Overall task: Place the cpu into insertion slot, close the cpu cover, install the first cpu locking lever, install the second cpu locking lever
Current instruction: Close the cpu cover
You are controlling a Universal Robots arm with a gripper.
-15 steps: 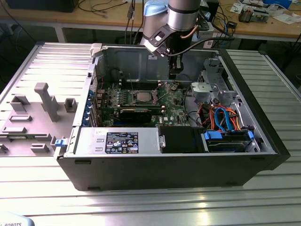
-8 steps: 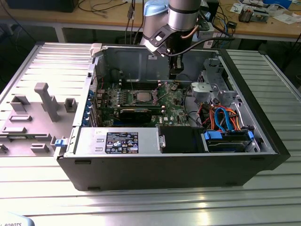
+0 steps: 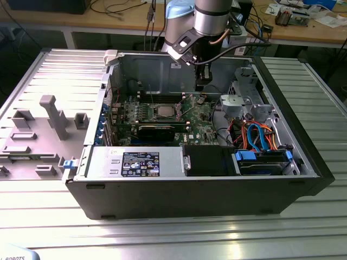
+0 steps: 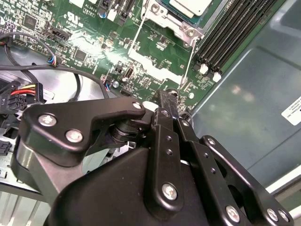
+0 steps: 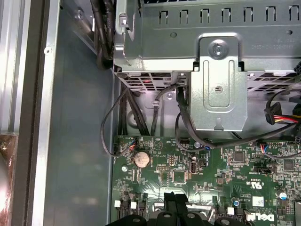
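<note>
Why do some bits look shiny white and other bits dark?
Exterior view: light glares off the ribbed metal table; second wrist view: a white glare streak crosses the green motherboard; first wrist view: the grey case wall sits in dim shade.

A big grey metal table [image 3: 162,238] with long ridges fills the front of the exterior view. Light makes a bright patch [image 3: 238,227] on it. Behind it stands a long wooden bench [image 3: 92,20] with a white leg [image 3: 68,38]. Wires [image 3: 122,6] and papers [image 3: 325,20] lie on the bench. Under the bench it is dark.
</note>
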